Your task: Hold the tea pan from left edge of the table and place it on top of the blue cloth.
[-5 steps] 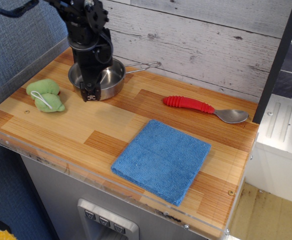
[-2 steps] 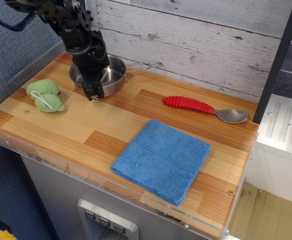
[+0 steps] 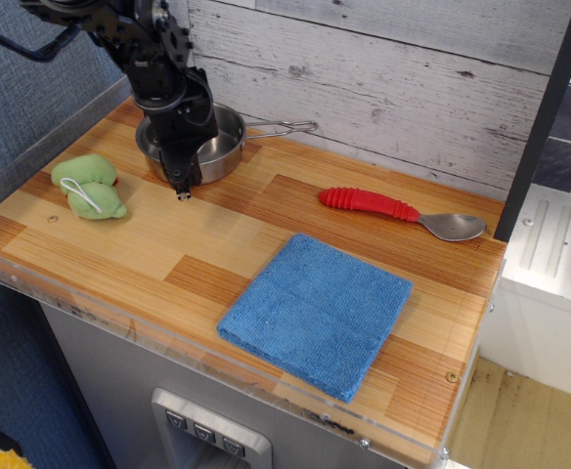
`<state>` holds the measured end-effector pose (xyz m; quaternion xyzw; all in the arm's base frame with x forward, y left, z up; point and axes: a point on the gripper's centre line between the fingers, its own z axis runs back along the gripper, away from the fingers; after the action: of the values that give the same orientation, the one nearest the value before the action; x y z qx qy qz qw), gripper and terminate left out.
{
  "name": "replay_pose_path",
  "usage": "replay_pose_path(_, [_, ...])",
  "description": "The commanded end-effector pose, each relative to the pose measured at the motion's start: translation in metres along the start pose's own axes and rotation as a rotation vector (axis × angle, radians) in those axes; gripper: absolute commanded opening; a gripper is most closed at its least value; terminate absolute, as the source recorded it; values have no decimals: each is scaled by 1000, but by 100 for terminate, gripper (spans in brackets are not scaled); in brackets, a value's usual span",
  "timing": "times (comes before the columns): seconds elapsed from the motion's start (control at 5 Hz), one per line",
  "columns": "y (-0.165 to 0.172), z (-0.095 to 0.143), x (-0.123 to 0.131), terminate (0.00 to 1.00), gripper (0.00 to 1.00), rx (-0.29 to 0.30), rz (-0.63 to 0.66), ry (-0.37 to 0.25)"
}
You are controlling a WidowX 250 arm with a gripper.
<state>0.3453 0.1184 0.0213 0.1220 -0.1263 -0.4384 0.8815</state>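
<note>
The tea pan point(image 3: 225, 147), a small shiny steel saucepan, is at the back left of the table point(image 3: 129, 256). Its wire-loop handle point(image 3: 284, 126) points right along the wall. My gripper point(image 3: 182, 186) comes down from above and is closed over the pan's near rim. The arm hides the left part of the pan. The pan looks slightly raised at its front edge. The blue cloth point(image 3: 315, 311) lies flat at the front right of the table, well apart from the pan.
A green plush toy point(image 3: 90, 188) lies just left of the gripper. A red-handled metal spoon point(image 3: 395, 210) lies at the back right. A plank wall stands close behind the pan. A clear acrylic rim point(image 3: 168, 337) runs along the table's front edge.
The gripper has come down a little and shifted slightly right. The pan has moved too, its near edge sitting higher and further back than one second ago.
</note>
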Motion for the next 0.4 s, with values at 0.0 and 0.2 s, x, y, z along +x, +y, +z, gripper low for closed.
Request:
replay_pose_path(0.0, [7,27,8,0,0,53,-40,-14])
replay_pose_path(0.2, [3,36,9,0,0,73,-60,-16])
